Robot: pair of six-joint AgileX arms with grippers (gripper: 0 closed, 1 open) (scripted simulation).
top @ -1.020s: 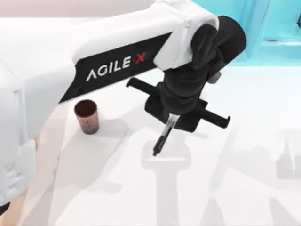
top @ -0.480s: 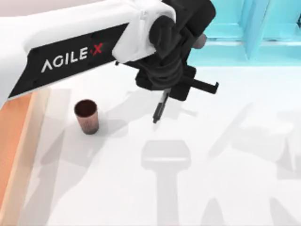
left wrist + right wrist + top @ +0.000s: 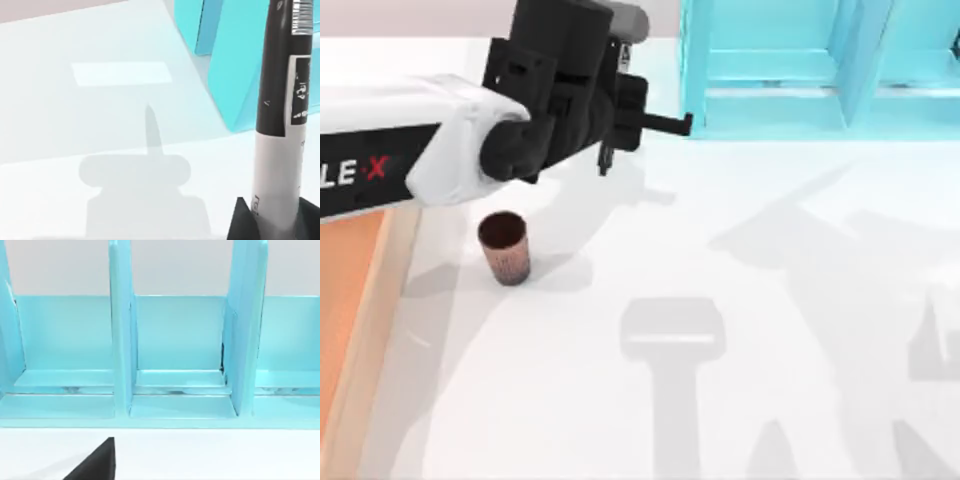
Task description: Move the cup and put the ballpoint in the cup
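**Spotter:** The cup (image 3: 505,247), the small reddish-brown cylinder with the speckled wall and dark inside: where is it for you?

**Me:** Upright on the white tabletop (image 3: 720,300), close to that tabletop's left edge, where an orange strip (image 3: 345,300) runs alongside. Its mouth faces up and nothing is touching it.

**Spotter:** And the ballpoint?

**Me:** The slim pen with black ends and a grey-white printed barrel (image 3: 280,110) is in my left gripper (image 3: 605,150). From above I see its dark tip (image 3: 605,160) poking out under the black gripper body, up in the air, beyond the cup toward the far side and a little to its right. It is clear of the cup, not over its mouth.

**Spotter:** State of the jaws?

**Me:** The left jaws are closed onto the pen's barrel; in the left wrist view the black fingers (image 3: 245,222) press against it on both sides, and the pen stands out straight from them.

**Spotter:** Anything else near the cup?

**Me:** A turquoise compartmented rack (image 3: 800,60) stands at the far edge, well to the cup's right. My right wrist camera faces its open bays (image 3: 180,340). Of the right jaws I cannot tell the state.
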